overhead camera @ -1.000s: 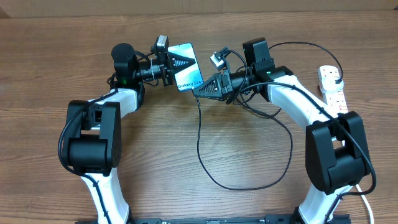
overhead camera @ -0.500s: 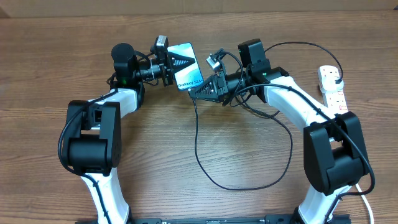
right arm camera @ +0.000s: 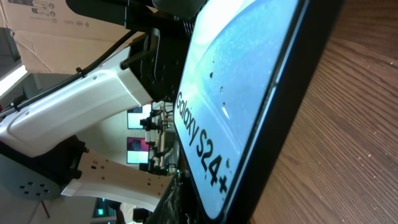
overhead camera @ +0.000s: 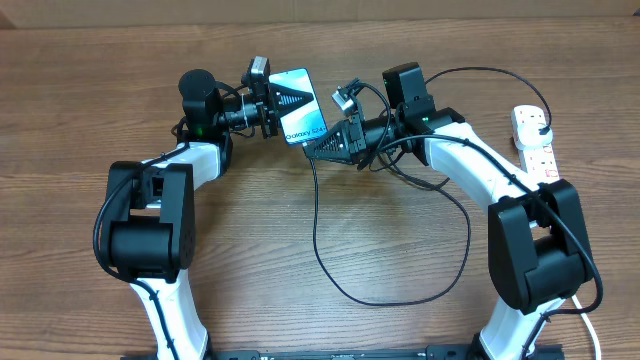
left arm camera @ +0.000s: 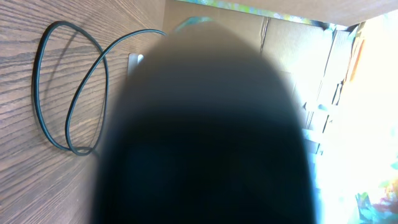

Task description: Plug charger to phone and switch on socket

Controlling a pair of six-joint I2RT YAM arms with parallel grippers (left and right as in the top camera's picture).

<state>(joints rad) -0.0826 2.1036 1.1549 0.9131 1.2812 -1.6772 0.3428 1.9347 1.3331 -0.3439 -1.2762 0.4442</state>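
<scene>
One wide loop of the charger (overhead camera: 318,235) lies nearest on the wood-grain counter (overhead camera: 80,130), thin, black and round in section. From the loop the cable climbs to the right hand (overhead camera: 322,147). That hand's fingers are hidden under its own black body, so it seems to be pinching the cable's tip end. The hand sits just beside the phone's lower short edge, the one printed "Galaxy S24".

Just beyond, the phone (overhead camera: 300,105) is off the counter and tilted, a slim glossy slab with a black frame and pale blue screen. The left hand (overhead camera: 268,108) is pressed together on its left long edge. The right wrist view shows the screen (right arm camera: 249,81) filling the frame at a steep slant, with the white-shelled left arm (right arm camera: 93,93) behind it.

The left wrist view is mostly blocked by a dark blur close to the lens. To its side two rings of cable (left arm camera: 68,112) rest on the wood.

Well apart to the right lies the socket (overhead camera: 535,140), a narrow white strip with red-marked switches, beside the right arm. Brown cardboard boxes (left arm camera: 292,37) stand past the counter's far edge.
</scene>
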